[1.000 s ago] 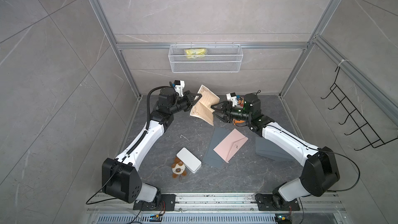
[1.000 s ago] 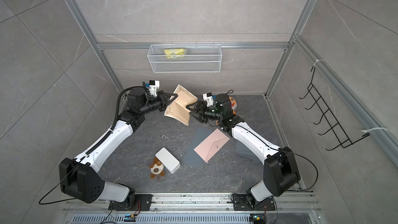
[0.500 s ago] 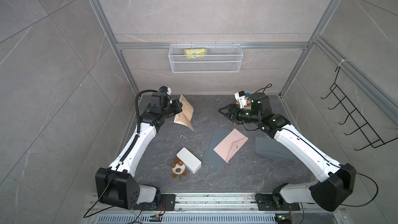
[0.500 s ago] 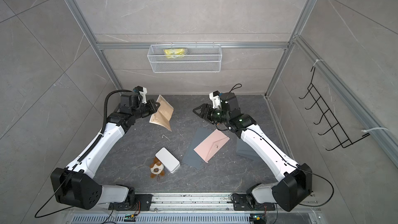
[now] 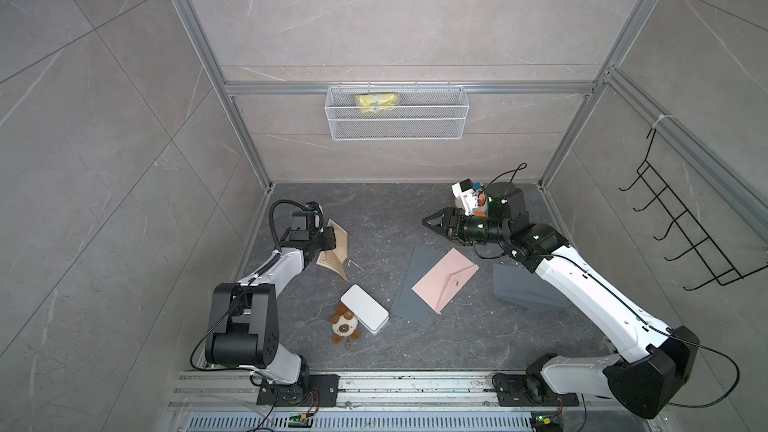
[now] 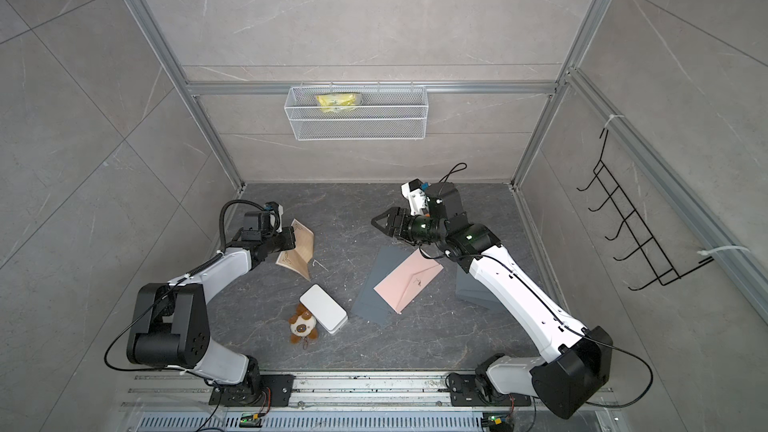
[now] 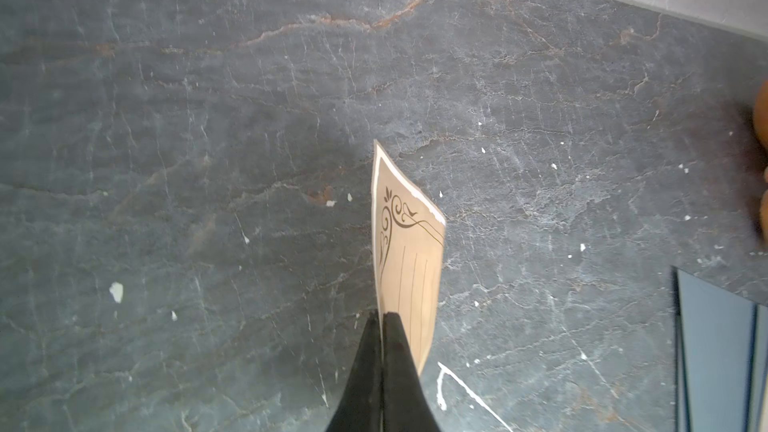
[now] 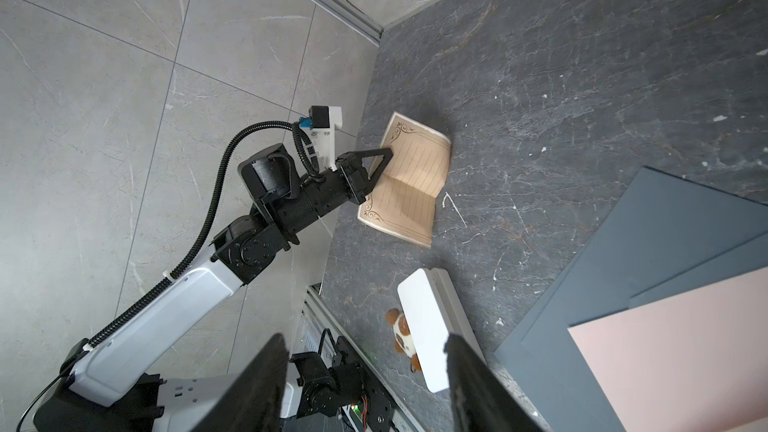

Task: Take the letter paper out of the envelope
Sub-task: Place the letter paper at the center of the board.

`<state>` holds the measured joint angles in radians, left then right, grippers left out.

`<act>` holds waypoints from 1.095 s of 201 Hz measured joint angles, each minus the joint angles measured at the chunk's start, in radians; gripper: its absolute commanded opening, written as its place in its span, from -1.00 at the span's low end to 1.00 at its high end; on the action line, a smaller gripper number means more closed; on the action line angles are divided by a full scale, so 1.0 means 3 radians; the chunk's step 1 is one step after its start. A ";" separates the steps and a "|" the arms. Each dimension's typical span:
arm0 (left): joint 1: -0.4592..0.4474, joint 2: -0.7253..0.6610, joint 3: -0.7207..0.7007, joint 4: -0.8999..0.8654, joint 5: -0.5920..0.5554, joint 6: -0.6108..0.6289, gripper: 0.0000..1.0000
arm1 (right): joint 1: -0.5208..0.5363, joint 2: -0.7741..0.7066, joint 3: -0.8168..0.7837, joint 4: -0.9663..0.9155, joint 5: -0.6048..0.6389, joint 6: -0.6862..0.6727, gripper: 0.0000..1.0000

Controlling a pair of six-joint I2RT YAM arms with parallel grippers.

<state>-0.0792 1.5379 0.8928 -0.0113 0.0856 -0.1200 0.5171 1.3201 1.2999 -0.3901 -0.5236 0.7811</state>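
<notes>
My left fingers (image 7: 399, 367) pinch the letter paper (image 7: 409, 268), out of the envelope (image 5: 444, 280); right fingers (image 8: 266, 392) gape empty. Its edge maybe touches the table (image 5: 395, 218); next, lay flat, release.

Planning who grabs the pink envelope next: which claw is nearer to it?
Right. The right claw is open, just beyond the far corner of the envelope; the left claw is well off to the other side, shut on the letter.

Letter paper (image 6: 302, 250) apparently gripped, envelope (image 6: 409, 282) apart
</notes>
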 measured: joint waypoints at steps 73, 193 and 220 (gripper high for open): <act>0.0004 0.0223 -0.0067 0.0018 -0.0381 0.0683 -1.00 | 0.0000 0.0000 -0.0001 -0.0009 -0.0013 0.0000 0.26; 0.0061 0.0532 -0.0036 -0.0383 -0.1109 0.0724 -0.21 | 0.0000 0.0046 -0.0001 -0.0006 -0.0062 0.0000 0.30; 0.0061 0.0524 -0.0036 -0.0411 -0.1216 0.0710 -0.04 | 0.0000 0.0046 -0.0001 -0.0008 -0.0062 0.0000 0.31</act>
<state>-0.0608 1.6951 0.8822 -0.1345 -0.2790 0.0929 0.5171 1.3338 1.2995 -0.3923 -0.5423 0.7811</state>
